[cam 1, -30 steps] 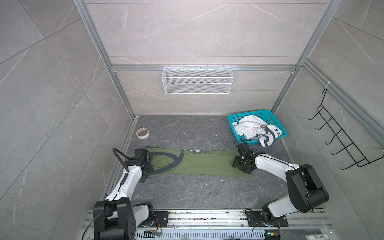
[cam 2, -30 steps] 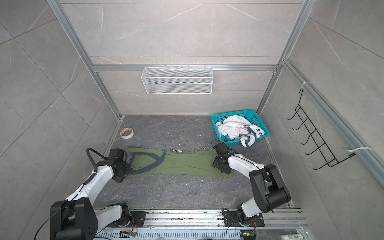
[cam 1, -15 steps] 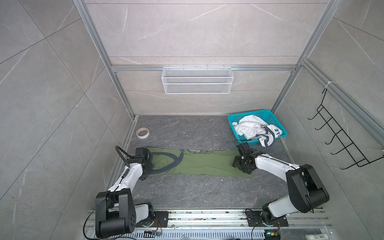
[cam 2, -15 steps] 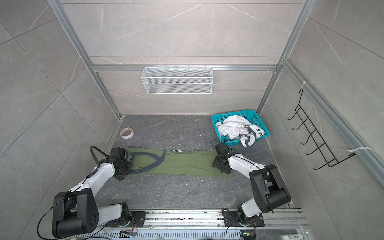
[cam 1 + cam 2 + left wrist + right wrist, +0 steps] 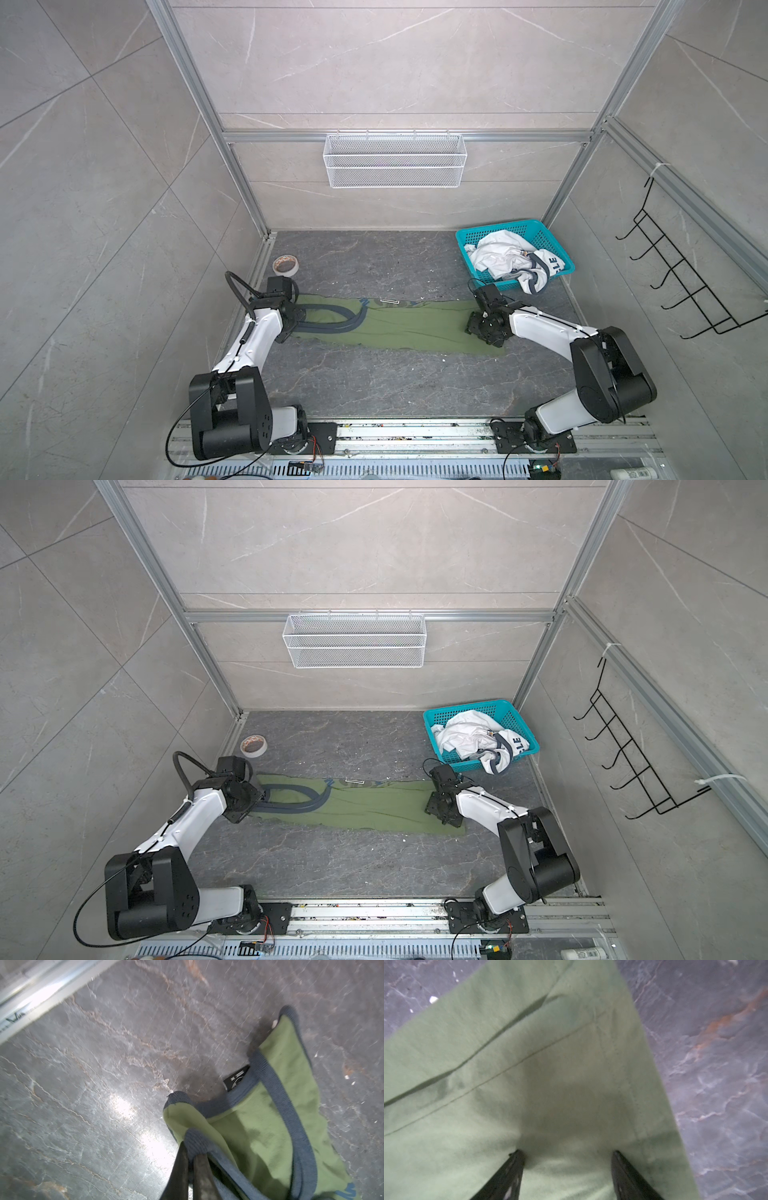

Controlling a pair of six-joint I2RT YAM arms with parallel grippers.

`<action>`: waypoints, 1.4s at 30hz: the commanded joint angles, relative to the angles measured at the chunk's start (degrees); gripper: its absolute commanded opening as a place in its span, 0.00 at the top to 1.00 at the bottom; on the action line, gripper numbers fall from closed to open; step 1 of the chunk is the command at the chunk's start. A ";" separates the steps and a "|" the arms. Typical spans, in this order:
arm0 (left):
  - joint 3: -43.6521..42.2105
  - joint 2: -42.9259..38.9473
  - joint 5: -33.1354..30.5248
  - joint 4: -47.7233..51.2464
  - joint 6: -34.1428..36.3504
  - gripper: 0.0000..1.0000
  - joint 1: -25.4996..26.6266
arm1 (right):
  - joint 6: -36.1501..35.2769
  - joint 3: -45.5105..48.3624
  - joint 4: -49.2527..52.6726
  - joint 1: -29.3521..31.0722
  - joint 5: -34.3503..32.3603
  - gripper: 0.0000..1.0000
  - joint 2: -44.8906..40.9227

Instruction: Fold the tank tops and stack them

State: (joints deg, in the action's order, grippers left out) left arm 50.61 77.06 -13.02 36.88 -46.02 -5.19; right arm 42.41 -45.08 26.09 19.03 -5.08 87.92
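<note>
First, at the left, one tape roll (image 5: pixel 285 264) lies by the frame corner, apart from the cloth and no part of the job. Just beside it the left hand (image 5: pixel 190 1152) is pinched tight on the grey-trimmed strap (image 5: pixel 199 1140) of the green top (image 5: pixel 407 328). The strap end bunches up over the fingertips, so the hold looks secure. That grip is likely there so the near strap can be carried back and inward across the top's width.

The green top lies stretched along the tabletop (image 5: pixel 374 382) between the two arms. It is narrow, its long sides seemingly folded in, with the neck loop at the left and the hem at the right.

Over the hem end the right hand (image 5: pixel 566 1153) stands wide, fingers spread with nothing between them, low above the cloth. Whether the tips press on it I cannot tell. I judge it is placed there to pin or take that end while the left end moves.

Further right, the white top (image 5: pixel 503 259) sits crumpled in the teal basket (image 5: pixel 473 237), one part hanging over the near rim, waiting its turn.

Counted:
- two tops, one partly folded and one not begun
- two hands, one gripping and one empty
- one basket
- one tape roll

No stack exists yet.
</note>
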 commanded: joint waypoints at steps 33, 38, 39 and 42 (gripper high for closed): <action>5.57 -1.74 -3.36 6.18 -4.81 0.13 20.54 | -11.71 -8.09 7.42 0.31 5.53 0.26 -5.39; 9.63 12.42 1.24 1.05 -4.66 0.14 28.90 | -11.58 -10.95 8.04 0.71 6.27 0.26 1.88; 10.71 14.89 1.45 0.76 -4.41 0.14 29.57 | -11.40 -11.19 8.14 0.77 6.15 0.26 2.95; 13.47 21.46 1.49 -0.48 -3.28 0.16 30.42 | -11.00 -11.87 9.30 1.00 5.54 0.27 6.26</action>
State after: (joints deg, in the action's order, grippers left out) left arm 60.99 95.44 -12.64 38.11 -49.28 24.97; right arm 31.68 -55.42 32.95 19.59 0.45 91.85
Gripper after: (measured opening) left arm 0.844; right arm 0.736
